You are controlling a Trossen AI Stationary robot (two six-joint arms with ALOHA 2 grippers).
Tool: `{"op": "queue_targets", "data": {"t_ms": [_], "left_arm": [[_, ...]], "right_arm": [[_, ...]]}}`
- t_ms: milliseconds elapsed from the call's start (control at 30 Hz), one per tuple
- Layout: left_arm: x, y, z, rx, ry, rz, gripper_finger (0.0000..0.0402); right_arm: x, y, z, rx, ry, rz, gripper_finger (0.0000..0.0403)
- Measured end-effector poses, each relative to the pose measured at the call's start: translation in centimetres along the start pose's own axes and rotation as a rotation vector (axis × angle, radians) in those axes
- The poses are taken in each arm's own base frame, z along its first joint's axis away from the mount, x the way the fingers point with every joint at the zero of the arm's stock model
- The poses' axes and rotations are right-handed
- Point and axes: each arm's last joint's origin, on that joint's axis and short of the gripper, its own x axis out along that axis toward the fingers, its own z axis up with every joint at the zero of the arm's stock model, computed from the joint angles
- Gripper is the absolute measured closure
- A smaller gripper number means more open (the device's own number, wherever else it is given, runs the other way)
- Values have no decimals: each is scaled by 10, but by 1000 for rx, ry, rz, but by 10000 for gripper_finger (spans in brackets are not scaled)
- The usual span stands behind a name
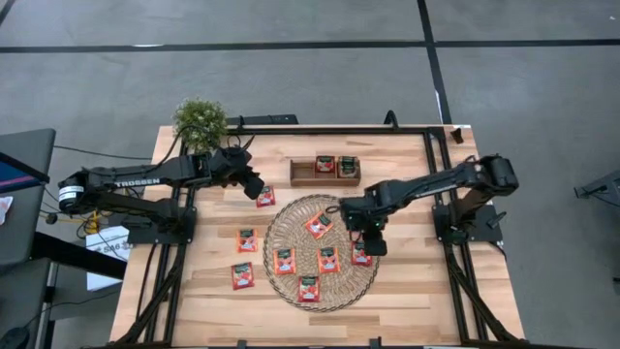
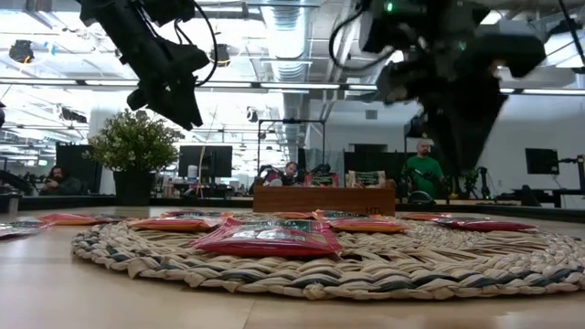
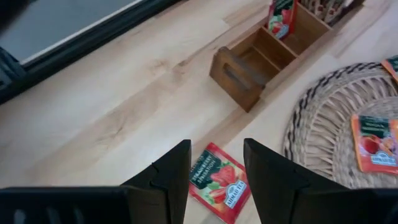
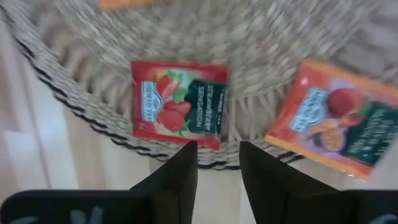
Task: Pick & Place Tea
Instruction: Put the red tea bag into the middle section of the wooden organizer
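While the left gripper [image 3: 216, 167] hangs with its fingers spread above a flat red strawberry tea sachet [image 1: 265, 198] lying on the pale wooden table [image 1: 407, 301] just beside the round woven straw mat [image 1: 291, 215], the right gripper [image 4: 218, 163] hovers, fingers narrowly parted and holding nothing, over another red sachet [image 4: 179, 103] at the mat's rim. Five sachets lie on the mat, three on bare wood, and two stand in the small brown wooden compartment tray [image 1: 303, 175].

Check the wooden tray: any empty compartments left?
Partly filled. The wooden tray holds two tea sachets in its right part; the left compartment shows bare wood in the left wrist view.
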Motion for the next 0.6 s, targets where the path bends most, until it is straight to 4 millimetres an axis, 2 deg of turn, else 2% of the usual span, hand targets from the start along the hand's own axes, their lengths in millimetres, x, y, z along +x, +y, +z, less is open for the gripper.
{"op": "queue_targets", "data": {"t_ms": [233,367,600], "left_arm": [[0,0,0,1,4,-8,261],[0,0,0,4,4,-8,261],[0,0,0,7,4,-8,261]], "right_arm": [[38,-3,8,6,109,1,249],[54,-6,10,29,160,-5,224],[61,-8,11,60,183,-7,209]]}}
